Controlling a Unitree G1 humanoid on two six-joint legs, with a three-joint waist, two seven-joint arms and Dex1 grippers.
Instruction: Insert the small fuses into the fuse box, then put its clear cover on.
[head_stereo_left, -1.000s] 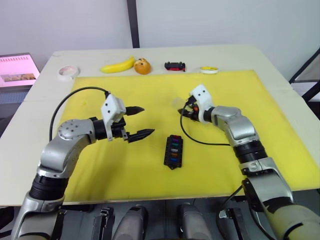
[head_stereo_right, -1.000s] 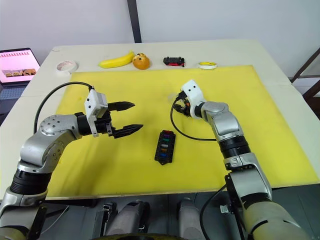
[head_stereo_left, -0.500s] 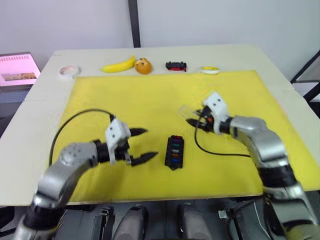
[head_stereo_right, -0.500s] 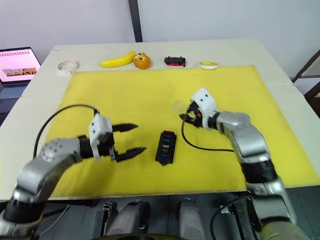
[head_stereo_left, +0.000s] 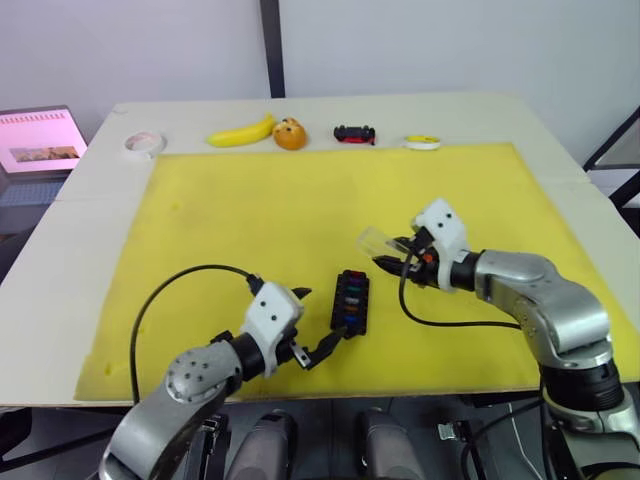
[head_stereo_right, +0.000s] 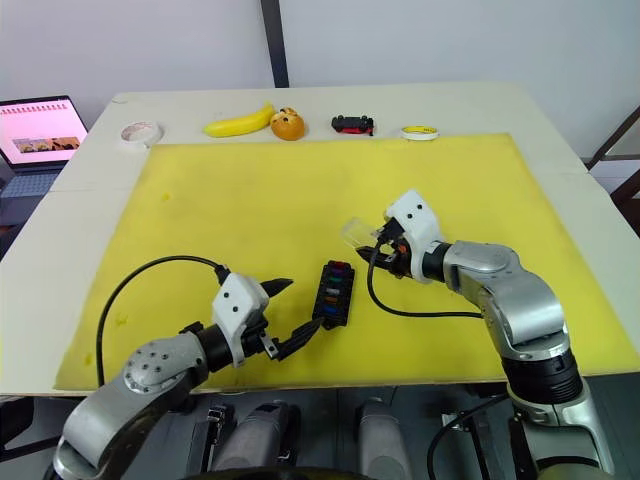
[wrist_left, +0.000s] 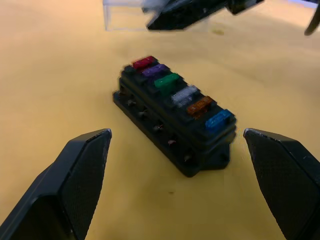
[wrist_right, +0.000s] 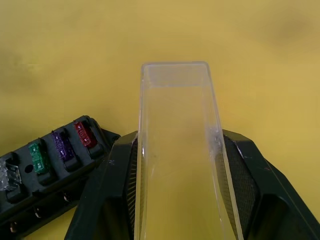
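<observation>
Fuses (wrist_left: 176, 90) all seated in fuse box (head_stereo_left: 349, 301); right claw (head_stereo_left: 388, 255) pinches clear cover (head_stereo_left: 375, 240) beside it, ready to cap; left claw (head_stereo_left: 309, 322) spread nr box end, prob. to steady it.

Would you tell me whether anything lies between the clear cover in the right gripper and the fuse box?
Nothing visible does. The clear cover, held in the right gripper, hangs beside the fuse box, with bare yellow mat between them.
</observation>
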